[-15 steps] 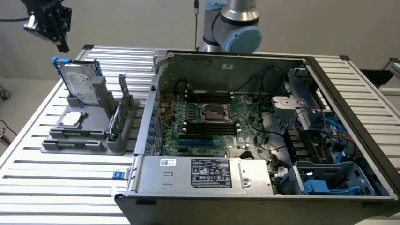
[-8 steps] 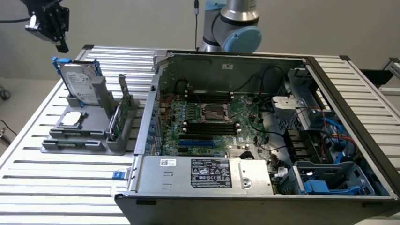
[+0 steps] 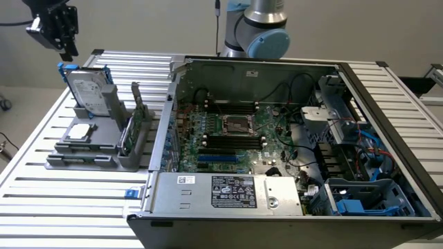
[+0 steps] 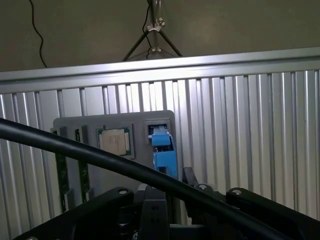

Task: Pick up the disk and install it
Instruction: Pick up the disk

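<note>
The disk (image 3: 91,92) is a silver-grey drive with a white label in a blue carrier frame. It stands upright in the grey holder (image 3: 83,155) on the exterior view's left. In the wrist view its blue carrier edge (image 4: 163,150) rises from a slot of that holder (image 4: 80,125). My gripper (image 3: 67,50) hangs in the air above the disk, a little toward the exterior view's left, not touching it. It holds nothing that I can see.
The holder also carries a small square silver chip (image 3: 80,130) and an upright green card (image 3: 134,124). An open computer case (image 3: 229,192) sits on the slatted metal table (image 3: 55,207), with blue drive-bay parts (image 3: 360,202) in its near right corner. A black cable (image 4: 75,149) crosses the wrist view.
</note>
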Tool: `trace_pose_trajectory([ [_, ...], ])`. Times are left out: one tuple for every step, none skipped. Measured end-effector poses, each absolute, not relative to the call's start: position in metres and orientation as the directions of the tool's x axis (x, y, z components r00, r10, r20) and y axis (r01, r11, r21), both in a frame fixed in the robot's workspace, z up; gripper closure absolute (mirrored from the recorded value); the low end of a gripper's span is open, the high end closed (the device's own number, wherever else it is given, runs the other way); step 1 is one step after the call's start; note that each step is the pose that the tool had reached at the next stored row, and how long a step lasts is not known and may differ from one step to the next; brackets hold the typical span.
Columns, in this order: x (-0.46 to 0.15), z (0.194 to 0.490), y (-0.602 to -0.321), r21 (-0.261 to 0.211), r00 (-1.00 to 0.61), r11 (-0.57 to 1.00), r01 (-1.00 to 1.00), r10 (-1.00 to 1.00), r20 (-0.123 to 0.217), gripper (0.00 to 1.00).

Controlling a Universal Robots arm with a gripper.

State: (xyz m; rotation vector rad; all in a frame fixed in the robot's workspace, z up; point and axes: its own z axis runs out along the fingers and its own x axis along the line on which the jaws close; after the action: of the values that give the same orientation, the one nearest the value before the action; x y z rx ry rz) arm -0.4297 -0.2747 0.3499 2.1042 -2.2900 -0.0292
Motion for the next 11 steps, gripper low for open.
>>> trace_pose_trajectory([
  [-0.43,0.349,-0.275,0.035,-0.084,0.085,-0.996,-0.996,0.01,0.64],
  [-0.43,0.347,-0.275,0.035,-0.084,0.085,-0.996,-0.996,0.01,0.64],
  [-0.43,0.345,-0.275,0.035,-0.084,0.084,-0.996,-0.996,0.011,0.58],
  [-0.43,0.344,-0.275,0.035,-0.084,0.084,-0.996,-0.996,0.011,0.52],
  [-0.43,0.343,-0.275,0.035,-0.084,0.084,-0.996,-0.996,0.012,0.52],
  [-0.43,0.341,-0.275,0.035,-0.084,0.084,-0.996,-0.996,0.012,0.46],
  [-0.43,0.34,-0.275,0.035,-0.083,0.084,-0.996,-0.996,0.013,0.46],
  [-0.43,0.339,-0.275,0.035,-0.083,0.083,-0.996,-0.996,0.013,0.46],
  [-0.43,0.338,-0.276,0.035,-0.082,0.082,-0.996,-0.997,0.014,0.46],
  [-0.43,0.337,-0.276,0.035,-0.081,0.081,-0.996,-0.997,0.014,0.46],
  [-0.43,0.336,-0.277,0.035,-0.08,0.081,-0.996,-0.997,0.014,0.46],
])
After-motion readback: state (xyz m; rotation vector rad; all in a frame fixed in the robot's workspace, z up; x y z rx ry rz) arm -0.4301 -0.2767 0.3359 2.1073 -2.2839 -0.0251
